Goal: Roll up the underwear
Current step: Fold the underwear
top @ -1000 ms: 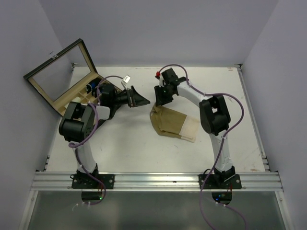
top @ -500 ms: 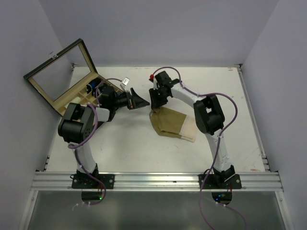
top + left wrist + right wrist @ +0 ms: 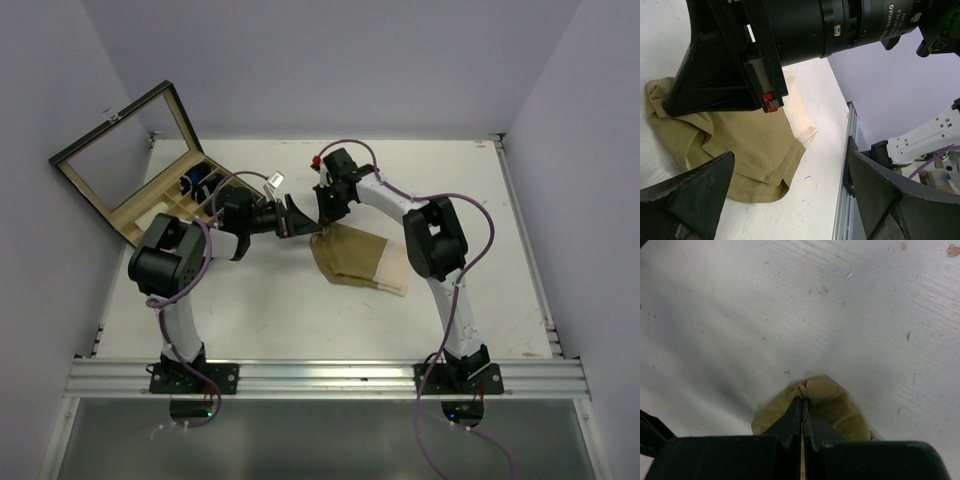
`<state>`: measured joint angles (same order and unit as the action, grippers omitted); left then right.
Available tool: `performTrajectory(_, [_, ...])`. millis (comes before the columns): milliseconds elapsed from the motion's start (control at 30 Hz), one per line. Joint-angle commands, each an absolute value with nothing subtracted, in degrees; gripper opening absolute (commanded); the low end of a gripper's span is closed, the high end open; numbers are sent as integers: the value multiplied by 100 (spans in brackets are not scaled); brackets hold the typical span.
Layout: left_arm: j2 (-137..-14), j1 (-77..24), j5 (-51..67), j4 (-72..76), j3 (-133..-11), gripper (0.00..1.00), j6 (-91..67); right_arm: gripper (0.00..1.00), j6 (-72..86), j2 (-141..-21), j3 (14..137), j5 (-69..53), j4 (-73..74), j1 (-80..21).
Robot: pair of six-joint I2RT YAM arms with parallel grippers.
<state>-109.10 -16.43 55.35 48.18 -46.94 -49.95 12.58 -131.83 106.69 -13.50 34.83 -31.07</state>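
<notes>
The tan underwear [image 3: 360, 255] lies flat on the white table with a paler band at its right end. Its far left corner is bunched up between the fingers of my right gripper [image 3: 323, 226], which is shut on the cloth [image 3: 835, 400]; the closed tips [image 3: 802, 400] pinch a small fold. My left gripper [image 3: 303, 220] hovers wide open just left of that corner, close to the right gripper. In the left wrist view the underwear [image 3: 740, 145] spreads beyond my open fingers [image 3: 690, 200], and the right gripper's black body [image 3: 740, 65] stands on the cloth's corner.
A wooden box [image 3: 185, 195] with its glass lid [image 3: 120, 150] propped open sits at the table's back left. The metal rail [image 3: 330, 378] runs along the near edge. Purple-grey walls close in the back and both sides.
My right gripper has closed on the underwear's far left corner. My left gripper has moved right, towards that corner, still open.
</notes>
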Motion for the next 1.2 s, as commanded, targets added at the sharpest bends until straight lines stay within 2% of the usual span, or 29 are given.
performTrajectory(0, [-11109,-1722,5406,5335,-4746,100,-5080,0,1274,-12823,10679,-1617,3401,-3103])
performTrajectory(400, [-11619,-1802,5115,5474,-4922,100,-4983,0,1362,-12753,10600,-1925,3489,-3103])
performTrajectory(1167, [-11690,-1802,4816,5106,-4939,100,-4869,0,1670,-12515,10345,-2373,3525,-3111])
